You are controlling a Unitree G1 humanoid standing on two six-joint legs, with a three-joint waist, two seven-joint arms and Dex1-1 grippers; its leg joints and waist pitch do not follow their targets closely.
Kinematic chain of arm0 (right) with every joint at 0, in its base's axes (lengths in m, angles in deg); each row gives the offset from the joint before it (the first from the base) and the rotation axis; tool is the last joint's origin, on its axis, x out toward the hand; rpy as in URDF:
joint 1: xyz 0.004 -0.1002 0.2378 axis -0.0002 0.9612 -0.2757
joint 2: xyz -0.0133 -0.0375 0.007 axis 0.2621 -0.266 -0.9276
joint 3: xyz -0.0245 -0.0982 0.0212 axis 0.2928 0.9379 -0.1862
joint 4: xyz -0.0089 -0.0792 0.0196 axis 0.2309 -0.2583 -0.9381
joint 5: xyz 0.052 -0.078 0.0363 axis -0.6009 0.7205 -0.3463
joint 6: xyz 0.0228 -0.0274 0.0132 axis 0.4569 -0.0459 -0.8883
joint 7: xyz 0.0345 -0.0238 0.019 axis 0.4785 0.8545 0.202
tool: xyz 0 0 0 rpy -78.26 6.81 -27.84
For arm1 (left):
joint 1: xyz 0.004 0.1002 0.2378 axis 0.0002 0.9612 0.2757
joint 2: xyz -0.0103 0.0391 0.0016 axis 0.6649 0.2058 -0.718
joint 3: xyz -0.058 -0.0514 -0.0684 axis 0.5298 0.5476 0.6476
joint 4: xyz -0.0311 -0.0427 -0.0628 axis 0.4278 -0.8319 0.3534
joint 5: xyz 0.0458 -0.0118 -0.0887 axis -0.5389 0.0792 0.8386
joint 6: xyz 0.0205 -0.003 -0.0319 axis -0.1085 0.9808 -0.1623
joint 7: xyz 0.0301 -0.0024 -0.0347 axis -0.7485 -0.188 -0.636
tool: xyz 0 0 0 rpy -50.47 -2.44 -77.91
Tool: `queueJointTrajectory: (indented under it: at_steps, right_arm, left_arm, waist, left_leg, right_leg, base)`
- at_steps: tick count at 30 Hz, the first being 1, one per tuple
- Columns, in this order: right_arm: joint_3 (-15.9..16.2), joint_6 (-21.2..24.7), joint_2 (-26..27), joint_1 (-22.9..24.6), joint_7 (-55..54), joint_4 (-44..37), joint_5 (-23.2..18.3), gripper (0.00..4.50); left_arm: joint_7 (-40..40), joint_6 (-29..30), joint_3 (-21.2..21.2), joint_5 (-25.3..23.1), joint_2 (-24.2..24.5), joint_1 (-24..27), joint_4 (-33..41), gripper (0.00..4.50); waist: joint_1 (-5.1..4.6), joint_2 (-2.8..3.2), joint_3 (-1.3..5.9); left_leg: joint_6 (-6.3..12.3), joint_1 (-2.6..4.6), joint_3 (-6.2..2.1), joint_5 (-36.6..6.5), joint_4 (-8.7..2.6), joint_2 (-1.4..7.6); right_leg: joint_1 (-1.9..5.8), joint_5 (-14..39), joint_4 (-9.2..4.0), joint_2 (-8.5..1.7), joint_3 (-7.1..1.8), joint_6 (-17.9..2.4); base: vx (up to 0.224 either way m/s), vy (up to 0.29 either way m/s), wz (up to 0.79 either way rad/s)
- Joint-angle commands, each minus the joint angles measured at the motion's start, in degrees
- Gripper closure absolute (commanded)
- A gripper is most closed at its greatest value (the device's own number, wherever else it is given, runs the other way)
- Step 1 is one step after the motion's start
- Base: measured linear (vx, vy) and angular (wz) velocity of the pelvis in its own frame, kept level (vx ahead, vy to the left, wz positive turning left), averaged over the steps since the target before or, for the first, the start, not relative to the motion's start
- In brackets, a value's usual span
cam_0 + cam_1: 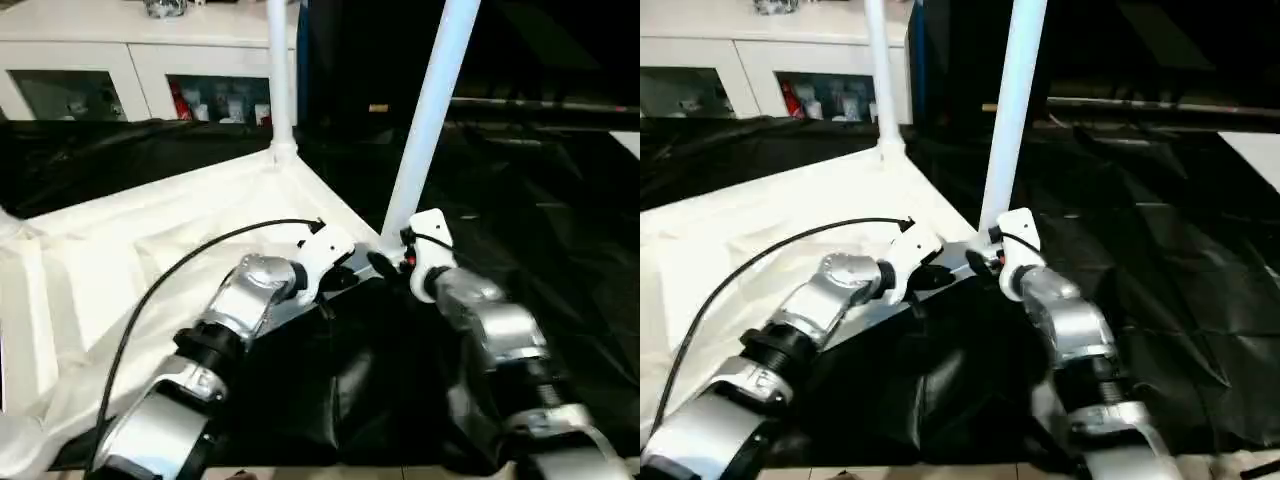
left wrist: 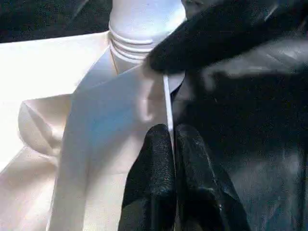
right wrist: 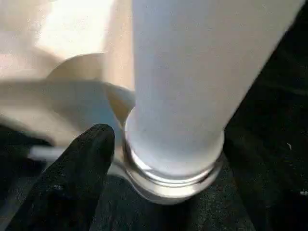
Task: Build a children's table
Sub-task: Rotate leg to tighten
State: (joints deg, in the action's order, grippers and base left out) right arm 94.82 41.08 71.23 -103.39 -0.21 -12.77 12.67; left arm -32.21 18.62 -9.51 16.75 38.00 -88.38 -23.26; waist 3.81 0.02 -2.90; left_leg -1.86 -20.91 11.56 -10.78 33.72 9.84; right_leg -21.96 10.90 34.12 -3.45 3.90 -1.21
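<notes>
Jaws of the left gripper (image 2: 172,144) are pressed together, their black fingers (image 2: 154,183) side by side at the thin near-right edge of the children's table top (image 1: 150,250), which lies upside down on the black-covered counter (image 1: 560,250). From the pictures I cannot tell whether that edge is pinched between them or merely touched. The right gripper (image 1: 392,262) sits just right of it at the same corner, at the foot of the near leg (image 1: 430,110). One of its black fingers (image 3: 72,178) lies beside the base of that leg where it meets the round corner socket (image 3: 168,185); its other finger is hidden, so I cannot tell how wide its jaws stand or whether they grip the leg.

The near leg rises from that right corner, leaning slightly to the right. A second white leg (image 1: 280,70) stands upright in the far corner socket of the top. The ribbed underside of the top spreads leftward from the two grippers. A black cable (image 1: 170,280) arcs over the left forearm (image 1: 240,300). Beyond the counter, at far left, stands a white glass-door cabinet (image 1: 130,70).
</notes>
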Motion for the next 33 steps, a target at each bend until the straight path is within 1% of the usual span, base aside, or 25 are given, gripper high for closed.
queueJointTrajectory:
  at_steps: [1, 2, 4, 5, 6, 7, 8, 9, 10, 11, 12, 13, 14, 15, 18, 20, 21, 22, 24, 26, 28, 29, 31, 33]
  right_arm:
    - [1.33, -0.68, -3.92, 1.13, 9.21, -4.46, -1.79, 0.58]
    - [1.4, -0.77, -4.28, 1.23, 9.8, -4.7, -1.89, 0.58]
    - [1.73, -1.73, -6.58, 1.98, 13.84, -6.13, -2.76, 0.58]
    - [1.81, -2.07, -7.24, 2.2, 15.03, -6.52, -3.03, 0.58]
    - [2.33, -2.79, -9.06, 2.82, 18.3, -7.69, -3.71, 0.58]
    - [2.44, -2.94, -9.35, 2.9, 18.81, -7.83, -3.81, 0.58]
    - [2.8, -2.97, -10.3, 3.15, 20.53, -8.32, -4.18, 0.58]
    - [3.09, -2.9, -11.01, 3.37, 22.16, -8.74, -4.69, 0.58]
    - [3.09, -2.9, -11.01, 3.37, 22.16, -8.74, -4.69, 0.58]
    - [3.68, -2.54, -11.66, 3.88, 24.61, -9.71, -5.73, 0.58]
    - [4.65, -1.97, -12.63, 4.81, 28.52, -11.56, -6.97, 0.58]
    - [5.24, -1.72, -12.97, 5.23, 30.05, -12.39, -7.29, 0.58]
    - [5.62, -1.59, -13.16, 5.49, 30.98, -12.88, -7.39, 0.58]
    - [6.16, -1.56, -13.39, 5.75, 31.86, -13.28, -7.36, 0.58]
    - [7.05, -1.81, -13.84, 5.88, 32.51, -13.27, -6.88, 0.58]
    - [7.38, -2.48, -14.12, 5.61, 32.32, -12.58, -6.21, 0.58]
    - [7.37, -2.64, -14.15, 5.52, 32.29, -12.35, -6.1, 0.58]
    - [7.3, -2.87, -14.18, 5.35, 32.2, -12.0, -5.91, 0.58]
    - [7.21, -2.82, -14.42, 5.07, 32.32, -11.64, -5.68, 0.58]
    - [7.31, -2.74, -14.61, 5.03, 32.55, -11.7, -5.5, 0.58]
    - [7.23, -2.42, -14.6, 4.9, 32.6, -11.57, -5.14, 0.58]
    - [7.45, -2.44, -14.72, 4.8, 32.65, -11.42, -4.95, 0.77]
    - [7.89, -2.64, -14.75, 4.56, 32.46, -10.89, -4.54, 0.77]
    - [7.72, -2.44, -14.49, 4.46, 32.12, -10.72, -4.61, 0.98]
  left_arm:
    - [6.31, -3.64, -2.66, -0.78, 2.41, 1.59, -0.6, 4.5]
    - [6.74, -3.79, -2.71, -0.65, 2.59, 1.64, -0.52, 4.5]
    - [11.5, -5.38, -3.52, 0.46, 4.26, 2.42, 0.71, 4.5]
    - [13.1, -6.06, -3.82, 0.78, 4.81, 2.69, 1.15, 4.5]
    - [16.96, -5.55, -4.53, 1.5, 6.36, 3.37, 2.59, 4.5]
    - [17.52, -5.5, -4.62, 1.6, 6.59, 3.46, 2.76, 4.5]
    - [19.68, -5.74, -4.83, 2.13, 7.41, 3.81, 3.43, 4.5]
    - [21.33, -5.52, -4.93, 2.6, 8.09, 4.07, 4.09, 4.5]
    - [21.33, -5.52, -4.93, 2.6, 8.09, 4.07, 4.09, 4.5]
    - [22.95, -5.22, -4.86, 3.34, 8.65, 4.37, 4.97, 4.5]
    - [24.73, -5.14, -4.66, 3.97, 9.26, 4.59, 5.59, 4.5]
    - [24.98, -5.24, -4.63, 3.9, 9.43, 4.61, 5.59, 4.5]
    - [25.04, -5.37, -4.62, 3.77, 9.53, 4.61, 5.49, 4.5]
    - [25.11, -5.43, -4.6, 3.71, 9.58, 4.61, 5.39, 4.5]
    - [24.97, -5.59, -4.58, 3.61, 9.65, 4.62, 5.12, 4.5]
    - [25.01, -5.54, -4.63, 3.58, 9.84, 4.68, 5.17, 4.5]
    - [24.92, -5.54, -4.64, 3.55, 9.85, 4.68, 5.16, 4.5]
    - [24.86, -5.54, -4.66, 3.56, 9.9, 4.69, 5.18, 4.5]
    - [24.91, -5.5, -4.62, 3.52, 9.97, 4.75, 5.3, 4.5]
    - [24.99, -5.5, -4.57, 3.48, 9.95, 4.76, 5.31, 4.5]
    - [24.83, -5.68, -4.53, 3.23, 9.89, 4.65, 5.04, 4.5]
    - [24.69, -5.77, -4.5, 3.15, 9.84, 4.56, 4.87, 4.5]
    - [24.43, -5.9, -4.43, 3.09, 9.79, 4.47, 4.68, 4.5]
    - [24.33, -5.86, -4.39, 3.09, 9.8, 4.47, 4.69, 4.5]
  waist:
    - [0.4, -0.15, 3.3]
    - [0.47, -0.15, 3.38]
    - [0.58, -0.04, 3.61]
    - [0.75, -0.03, 3.63]
    - [0.79, 0.06, 3.61]
    - [0.99, 0.19, 3.69]
    - [1.22, 0.22, 3.54]
    - [1.46, 0.37, 3.56]
    - [1.52, 0.29, 3.49]
    - [1.59, 0.33, 3.37]
    - [1.58, 0.31, 3.34]
    - [1.71, 0.3, 3.26]
    - [1.68, 0.2, 3.21]
    - [1.68, 0.2, 3.13]
    - [1.58, 0.11, 3.12]
    - [1.52, 0.12, 3.17]
    - [1.49, 0.1, 3.23]
    - [1.48, 0.0, 3.27]
    - [1.52, 0.18, 3.38]
    - [1.53, 0.06, 3.37]
    - [1.55, 0.01, 3.39]
    - [1.57, 0.04, 3.4]
    - [1.54, -0.01, 3.38]
    - [1.59, -0.03, 3.39]
  left_leg:
    - [2.17, 0.93, -2.15, -11.3, -4.05, 4.08]
    - [2.79, 0.75, -2.12, -9.88, -3.95, 4.13]
    - [3.27, 0.77, -2.1, -8.34, -3.83, 4.18]
    - [3.64, 0.61, -2.06, -7.26, -3.75, 4.28]
    - [3.74, 0.61, -2.01, -7.02, -3.75, 4.31]
    - [3.86, 0.82, -1.97, -7.06, -3.74, 4.49]
    - [3.84, 0.82, -1.82, -7.31, -3.68, 4.49]
    - [3.55, 0.91, -1.84, -7.98, -3.74, 4.55]
    - [3.35, 0.91, -1.84, -8.35, -3.77, 4.59]
    - [2.93, 0.97, -1.86, -9.68, -3.88, 4.6]
    - [2.76, 0.91, -1.85, -10.04, -3.88, 4.57]
    - [2.54, 0.99, -1.88, -10.89, -3.92, 4.57]
    - [2.45, 0.94, -1.91, -11.15, -4.0, 4.59]
    - [2.24, 1.01, -1.97, -11.66, -4.05, 4.57]
    - [1.61, 1.04, -2.07, -12.16, -4.11, 4.51]
    - [1.37, 1.1, -2.08, -11.78, -4.07, 4.49]
    - [1.44, 1.0, -2.11, -11.3, -4.06, 4.44]
    - [1.59, 0.94, -2.08, -10.9, -4.02, 4.4]
    - [1.86, 0.95, -2.04, -9.93, -3.89, 4.4]
    - [2.26, 0.88, -1.99, -9.53, -3.83, 4.38]
    - [2.42, 0.85, -1.98, -9.43, -3.78, 4.35]
    - [2.46, 0.86, -2.0, -9.4, -3.78, 4.36]
    - [2.43, 0.88, -2.0, -9.47, -3.78, 4.35]
    - [2.38, 0.89, -1.98, -9.46, -3.75, 4.37]
  right_leg:
    - [2.2, 10.89, -4.49, -5.93, -3.63, -10.29]
    - [2.35, 8.44, -4.08, -5.94, -3.6, -11.16]
    - [2.41, 5.57, -3.66, -5.9, -3.42, -12.68]
    - [2.49, 3.59, -3.34, -5.98, -3.41, -13.6]
    - [2.49, 3.13, -3.29, -5.94, -3.4, -13.93]
    - [2.53, 2.52, -3.13, -5.87, -3.3, -14.4]
    - [2.37, 2.53, -3.15, -5.82, -3.34, -14.79]
    - [2.4, 3.42, -3.17, -5.89, -3.28, -14.88]
    - [2.38, 3.99, -3.23, -5.96, -3.33, -14.85]
    - [2.39, 5.82, -3.41, -5.97, -3.29, -14.71]
    - [2.44, 6.62, -3.46, -6.01, -3.32, -14.61]
    - [2.4, 8.32, -3.71, -5.98, -3.33, -14.12]
    - [2.43, 8.99, -3.7, -5.98, -3.33, -13.92]
    - [2.25, 10.9, -3.9, -6.0, -3.35, -13.42]
    - [2.21, 13.3, -4.17, -6.14, -3.37, -12.89]
    - [2.14, 13.06, -4.15, -6.07, -3.42, -12.7]
    - [2.23, 12.36, -4.0, -6.02, -3.38, -12.74]
    - [2.28, 11.8, -3.95, -6.01, -3.39, -12.76]
    - [2.26, 10.03, -3.79, -6.01, -3.38, -13.22]
    - [2.36, 8.98, -3.66, -5.95, -3.34, -13.51]
    - [2.39, 9.01, -3.65, -5.98, -3.34, -13.54]
    - [2.39, 9.34, -3.66, -5.97, -3.31, -13.52]
    - [2.38, 9.84, -3.71, -5.99, -3.28, -13.5]
    - [2.38, 9.97, -3.72, -6.02, -3.33, -13.38]
  base:
    - [0.0, 0.0, 0.0]
    - [0.0, 0.0, 0.0]
    - [0.0, 0.0, 0.0]
    - [0.0, 0.0, 0.0]
    - [0.0, 0.0, 0.0]
    - [0.0, 0.0, 0.0]
    - [0.0, 0.0, 0.0]
    - [0.0, 0.0, 0.0]
    - [0.0, 0.0, 0.0]
    - [0.0, 0.0, 0.0]
    - [0.0, 0.0, 0.0]
    - [0.0, 0.0, 0.0]
    - [0.0, 0.0, 0.0]
    - [0.0, 0.0, 0.0]
    - [0.0, 0.0, 0.0]
    - [0.0, 0.0, 0.0]
    - [0.0, 0.0, 0.0]
    - [0.0, 0.0, 0.0]
    - [0.0, 0.0, 0.0]
    - [0.0, 0.0, 0.0]
    - [0.0, 0.0, 0.0]
    - [0.0, 0.0, 0.0]
    - [0.0, 0.0, 0.0]
    - [0.0, 0.0, 0.0]
